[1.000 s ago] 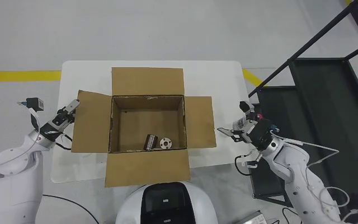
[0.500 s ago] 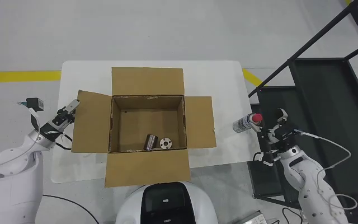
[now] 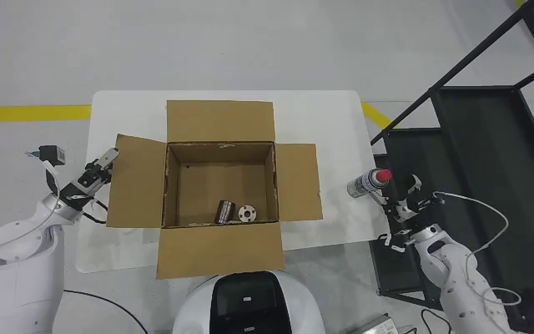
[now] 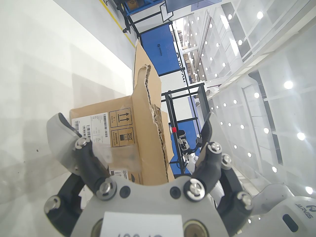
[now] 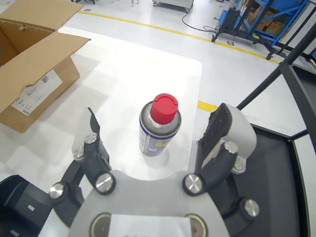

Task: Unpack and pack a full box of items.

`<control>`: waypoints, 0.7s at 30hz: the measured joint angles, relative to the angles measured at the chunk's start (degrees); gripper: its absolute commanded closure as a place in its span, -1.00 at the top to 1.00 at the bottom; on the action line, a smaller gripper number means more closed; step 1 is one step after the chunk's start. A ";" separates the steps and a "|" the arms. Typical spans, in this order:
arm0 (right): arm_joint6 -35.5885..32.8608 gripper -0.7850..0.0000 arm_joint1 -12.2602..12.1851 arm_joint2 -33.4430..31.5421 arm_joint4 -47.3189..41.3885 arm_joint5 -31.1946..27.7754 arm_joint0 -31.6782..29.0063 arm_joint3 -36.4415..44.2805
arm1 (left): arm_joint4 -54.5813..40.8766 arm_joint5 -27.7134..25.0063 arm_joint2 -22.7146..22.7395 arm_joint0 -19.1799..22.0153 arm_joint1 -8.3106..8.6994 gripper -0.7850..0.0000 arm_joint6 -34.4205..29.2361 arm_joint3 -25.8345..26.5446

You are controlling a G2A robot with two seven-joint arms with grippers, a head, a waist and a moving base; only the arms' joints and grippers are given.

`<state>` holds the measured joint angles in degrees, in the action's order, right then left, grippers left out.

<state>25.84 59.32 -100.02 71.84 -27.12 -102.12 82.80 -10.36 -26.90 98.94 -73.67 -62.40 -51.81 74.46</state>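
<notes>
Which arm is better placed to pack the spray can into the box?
Right. Its open pincer faces the upright spray can at close range; the left pincer sits beyond the box, on its far side.

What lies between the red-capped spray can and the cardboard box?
Nothing; between the spray can and the cardboard box is bare table, seen in the right wrist view.

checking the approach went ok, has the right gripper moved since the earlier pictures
Yes. The right gripper has come down to table height, with its open fingers at the spray can.
</notes>
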 measured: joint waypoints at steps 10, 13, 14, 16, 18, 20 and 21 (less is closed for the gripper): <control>-0.82 1.00 0.09 0.02 -1.06 0.23 0.51 -0.53 | 0.00 0.00 0.00 0.00 0.00 1.00 0.00 0.00; -1.87 1.00 0.33 0.95 -2.24 0.58 1.91 -2.85 | 0.00 0.00 0.00 0.00 0.00 1.00 0.00 0.00; -2.01 1.00 0.42 1.38 -2.53 0.68 2.38 -3.83 | 0.00 0.00 0.00 0.00 0.00 1.00 0.00 0.00; -2.12 1.00 0.66 2.72 -2.91 0.48 3.54 -6.09 | 0.00 0.00 0.00 0.00 0.00 1.00 0.00 0.00; -1.84 1.00 0.83 3.93 -2.85 -0.16 4.57 -7.93 | 0.00 0.00 0.00 0.00 0.00 1.00 0.00 0.00; -1.27 1.00 1.05 5.22 -2.85 -0.77 5.86 -10.15 | 0.00 0.00 0.00 0.00 0.00 1.00 0.00 0.00; -0.97 1.00 1.14 5.74 -2.83 -0.98 6.48 -11.08 | 0.00 0.00 0.00 0.00 0.00 1.00 0.00 0.00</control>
<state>24.87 60.46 -94.29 69.01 -28.10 -95.64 71.72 -10.36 -26.90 98.94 -73.67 -62.40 -51.81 74.46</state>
